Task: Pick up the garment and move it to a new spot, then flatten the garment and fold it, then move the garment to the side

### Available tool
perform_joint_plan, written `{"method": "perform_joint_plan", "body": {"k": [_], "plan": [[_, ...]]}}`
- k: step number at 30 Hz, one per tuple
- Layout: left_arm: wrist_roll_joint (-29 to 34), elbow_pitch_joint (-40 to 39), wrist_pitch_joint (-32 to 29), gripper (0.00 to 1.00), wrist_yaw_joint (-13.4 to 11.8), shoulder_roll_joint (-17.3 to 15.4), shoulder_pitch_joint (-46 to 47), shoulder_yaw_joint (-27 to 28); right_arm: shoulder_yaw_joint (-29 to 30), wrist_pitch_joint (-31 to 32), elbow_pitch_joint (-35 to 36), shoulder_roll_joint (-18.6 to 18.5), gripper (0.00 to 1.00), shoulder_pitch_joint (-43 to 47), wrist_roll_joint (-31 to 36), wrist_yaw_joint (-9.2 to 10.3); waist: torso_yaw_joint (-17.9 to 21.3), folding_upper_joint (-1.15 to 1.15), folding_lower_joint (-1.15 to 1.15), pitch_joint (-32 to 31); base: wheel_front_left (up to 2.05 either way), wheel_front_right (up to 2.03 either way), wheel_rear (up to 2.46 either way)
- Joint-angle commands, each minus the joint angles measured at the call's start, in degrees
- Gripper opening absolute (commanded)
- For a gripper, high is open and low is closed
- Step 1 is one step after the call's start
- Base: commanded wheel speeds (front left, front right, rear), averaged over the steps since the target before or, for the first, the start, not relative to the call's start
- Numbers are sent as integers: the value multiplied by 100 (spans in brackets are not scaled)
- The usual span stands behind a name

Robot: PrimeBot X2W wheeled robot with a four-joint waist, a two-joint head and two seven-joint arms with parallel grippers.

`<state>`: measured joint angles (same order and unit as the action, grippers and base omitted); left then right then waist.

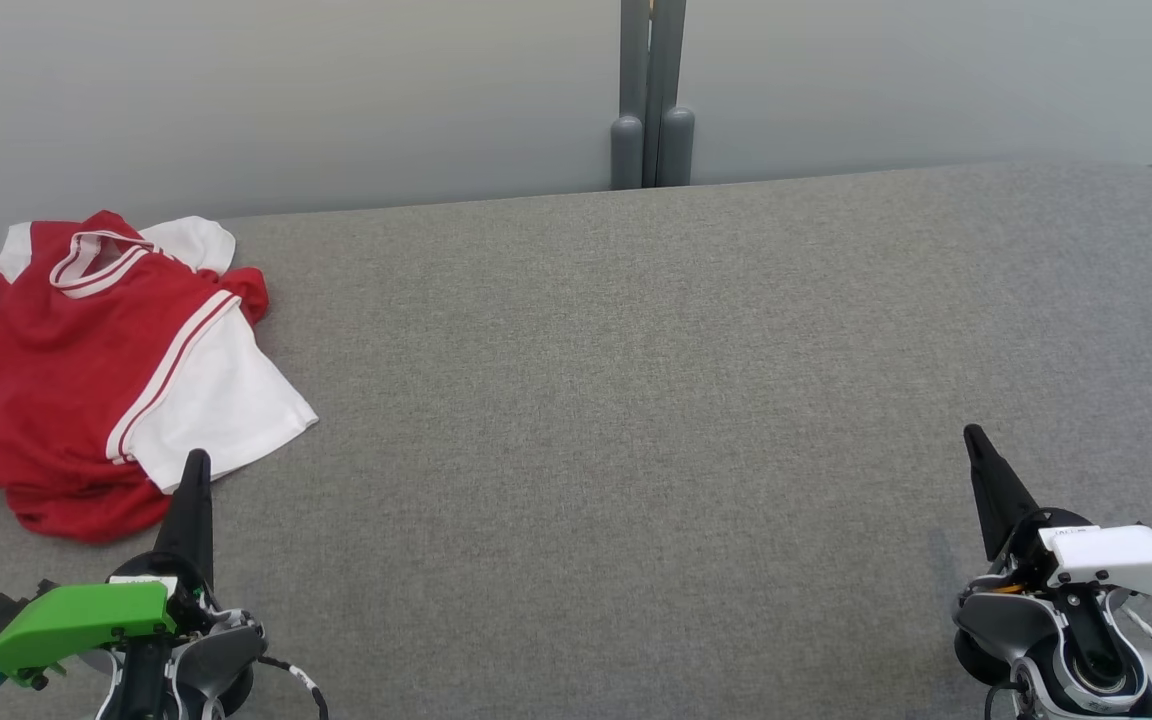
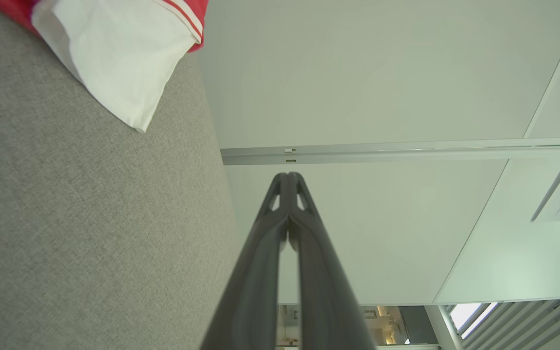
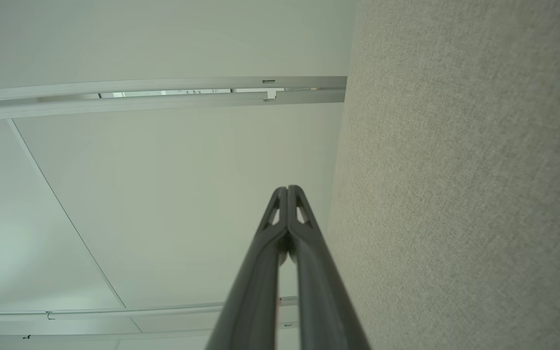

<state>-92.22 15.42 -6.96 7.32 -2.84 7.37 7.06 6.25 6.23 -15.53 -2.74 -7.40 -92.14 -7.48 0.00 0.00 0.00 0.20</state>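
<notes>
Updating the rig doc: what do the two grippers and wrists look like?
Left gripper: two long dark tapering fingers, slotted near the tips; bright green cover behind them, black cable beside it. Right gripper: same dark fingers, white cover with a small label, grey-and-black joint housing below.

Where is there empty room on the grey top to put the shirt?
Nearly all the grey top is bare: the wide middle between the left tool and right tool, back to the wall. Only the far left corner is crowded, where the red and white shirt lies bunched.
</notes>
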Motion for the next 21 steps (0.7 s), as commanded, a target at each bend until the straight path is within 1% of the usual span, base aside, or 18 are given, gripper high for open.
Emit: {"method": "perform_joint_plan", "body": {"k": [1, 21], "plan": [[3, -6, 7, 0, 34, -3, 54, 1, 4, 24, 15, -29, 0, -64, -32, -2, 0, 0, 0, 0, 0, 0, 0], [3, -6, 7, 0, 34, -3, 55, 1, 4, 24, 15, -29, 0, -64, -32, -2, 0, 0, 0, 0, 0, 0, 0]]}}
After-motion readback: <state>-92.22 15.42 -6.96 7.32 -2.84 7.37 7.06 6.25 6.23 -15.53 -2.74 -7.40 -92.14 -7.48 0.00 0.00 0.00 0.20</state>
